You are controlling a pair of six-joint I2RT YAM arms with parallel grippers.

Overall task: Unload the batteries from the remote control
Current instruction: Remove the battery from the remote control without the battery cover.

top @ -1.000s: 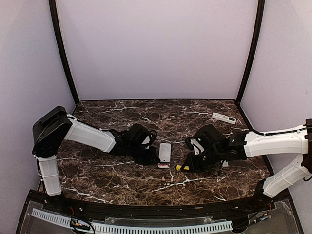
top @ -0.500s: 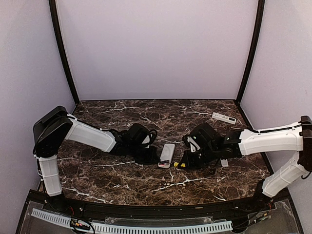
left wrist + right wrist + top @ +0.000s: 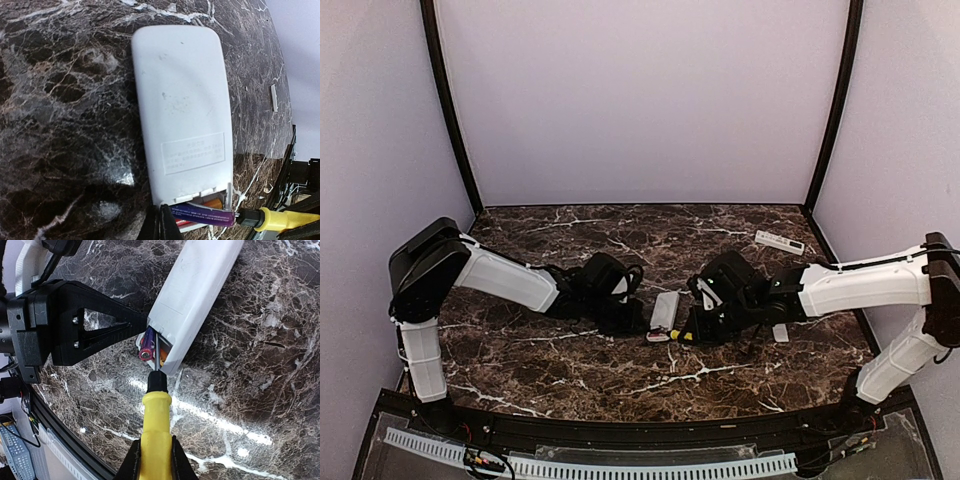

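- Remote control (image 3: 663, 311): white, face down at the centre of the marble table (image 3: 570, 370); battery bay open at its near end.
- Battery (image 3: 145, 347): red and purple, tilted in the open bay, one end poking out.
- Screwdriver (image 3: 156, 415): yellow handle, metal tip in the bay just beside the battery.
- Right gripper (image 3: 155, 460): jaws clamped on the screwdriver handle.
- Left gripper (image 3: 160, 226): jaws together, tips against the remote's open end.
- Second remote (image 3: 779, 242): upper right of the table.

Screwdriver (image 3: 156, 412) handle cut off by bottom edge; battery (image 3: 202, 216) half hidden in remote (image 3: 182, 110).
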